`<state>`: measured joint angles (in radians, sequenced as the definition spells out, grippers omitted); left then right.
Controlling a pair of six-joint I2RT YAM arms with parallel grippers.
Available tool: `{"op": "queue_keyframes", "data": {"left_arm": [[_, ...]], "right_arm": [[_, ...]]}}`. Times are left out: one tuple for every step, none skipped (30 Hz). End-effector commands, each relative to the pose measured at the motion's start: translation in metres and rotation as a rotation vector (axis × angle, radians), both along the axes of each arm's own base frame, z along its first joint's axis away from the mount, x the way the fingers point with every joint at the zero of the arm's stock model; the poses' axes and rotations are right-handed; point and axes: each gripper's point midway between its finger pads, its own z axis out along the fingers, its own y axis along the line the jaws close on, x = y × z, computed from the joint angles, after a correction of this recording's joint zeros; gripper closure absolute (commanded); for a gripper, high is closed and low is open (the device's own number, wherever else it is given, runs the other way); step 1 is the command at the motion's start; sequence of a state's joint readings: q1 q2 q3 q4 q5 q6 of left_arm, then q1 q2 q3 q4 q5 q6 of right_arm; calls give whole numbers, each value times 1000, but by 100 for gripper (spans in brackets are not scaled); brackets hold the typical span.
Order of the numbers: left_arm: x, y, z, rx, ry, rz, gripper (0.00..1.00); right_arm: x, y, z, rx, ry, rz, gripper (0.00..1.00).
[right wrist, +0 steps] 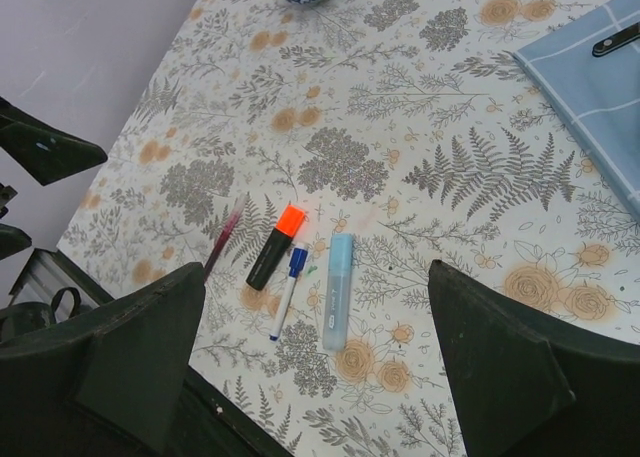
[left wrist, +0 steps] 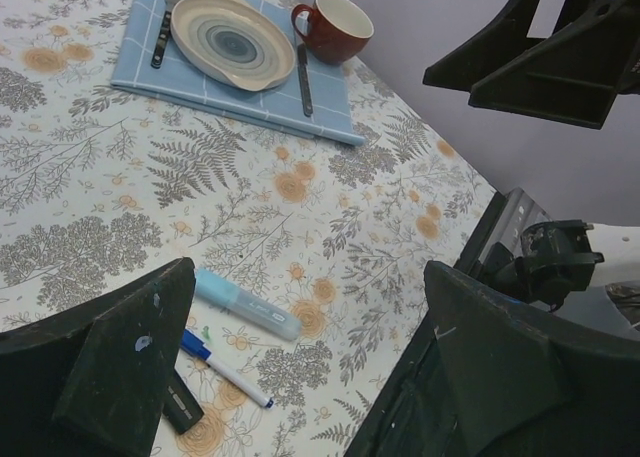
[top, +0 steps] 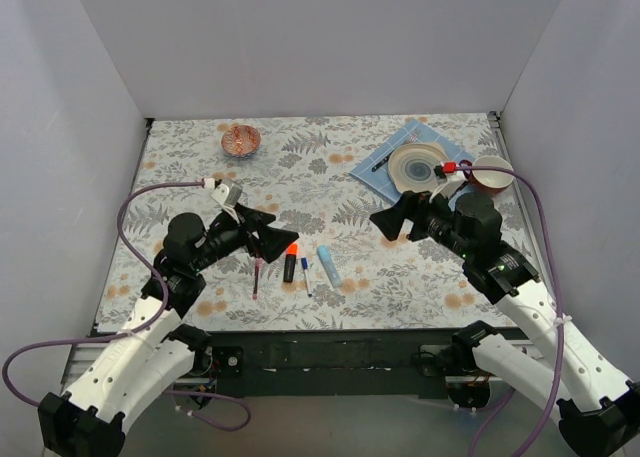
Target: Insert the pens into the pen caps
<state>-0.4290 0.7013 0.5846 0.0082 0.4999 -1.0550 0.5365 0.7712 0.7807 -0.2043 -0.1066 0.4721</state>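
Now, left gripper point(top: 284, 227): wide open and holding nothing. It hangs well above the table.
Right gripper point(top: 382, 227): wide open too, with nothing in it. It points across at the left one.
Between them: the pens lie in a little row on the flowery table point(top: 420, 277), near the front edge.
Nearest the left gripper: the black marker point(top: 290, 263) with the orange end, just below the fingertips in the top view.
Beside it: the thin red pen point(top: 256, 277) on its left, the white pen point(top: 305, 275) on its right, then the light-blue marker point(top: 328, 264).
Which way they lie: all four run long-ways from the front edge toward the back, side by side. The orange end points to the back.
Closer arm: the left one, for every pen. From the right gripper the pens lie to its left and a bit toward the front.
Loose pen caps: I see none on the table. The orange end, and the blue bit on the white pen, look like caps already on, but I cannot tell for sure.
Next grab, my guess: the fingers should close across a pen, from its two sides.
Far off: a plate point(top: 398, 167), a mug point(top: 492, 175) and a small bowl point(top: 240, 139) sit at the back, well apart from the pens.
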Motion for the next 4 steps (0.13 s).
{"op": "queue_keyframes", "data": {"left_arm": [[-4, -1, 23, -23, -64, -24, 2], [-4, -1, 23, -25, -63, -21, 2], [-4, -1, 23, -27, -64, -19, 2], [-4, -1, 22, -28, -62, -19, 2]], "right_arm": [[4, 2, 25, 53, -88, -2, 2], [4, 3, 24, 52, -87, 1, 2], [4, 3, 24, 55, -90, 4, 2], [3, 3, 26, 59, -99, 7, 2]]}}
